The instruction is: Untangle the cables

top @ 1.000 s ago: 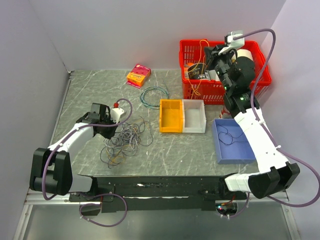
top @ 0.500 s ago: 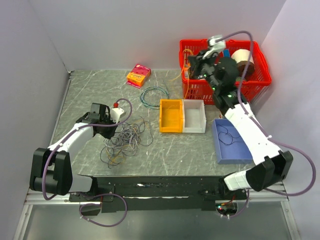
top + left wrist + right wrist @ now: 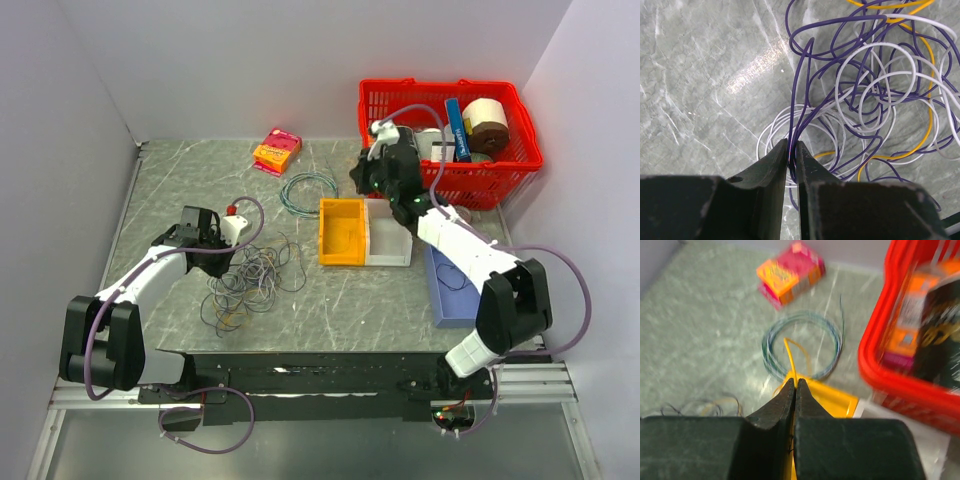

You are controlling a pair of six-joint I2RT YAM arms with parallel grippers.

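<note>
The cables (image 3: 245,285) lie in a loose tangle of purple, white and yellow strands on the grey table (image 3: 180,180), left of the middle. My left gripper (image 3: 208,252) sits at the tangle's upper left edge, shut on purple strands (image 3: 795,100) that rise between its fingertips (image 3: 781,150). My right gripper (image 3: 362,182) hangs above the yellow bin (image 3: 342,232), shut on a single yellow cable (image 3: 791,357) that sticks up from its tips. In the right wrist view part of the tangle (image 3: 710,405) shows at lower left.
A blue-green wire coil (image 3: 308,190) lies behind the yellow bin. A white bin (image 3: 389,232) and a blue tray (image 3: 466,283) holding a dark strand stand to the right. A red basket (image 3: 450,140) of goods is at the back right, an orange-pink box (image 3: 277,150) at the back.
My right arm swung from over the red basket left and down to above the yellow bin, carrying the yellow cable. My left arm and the tangle stayed still.
</note>
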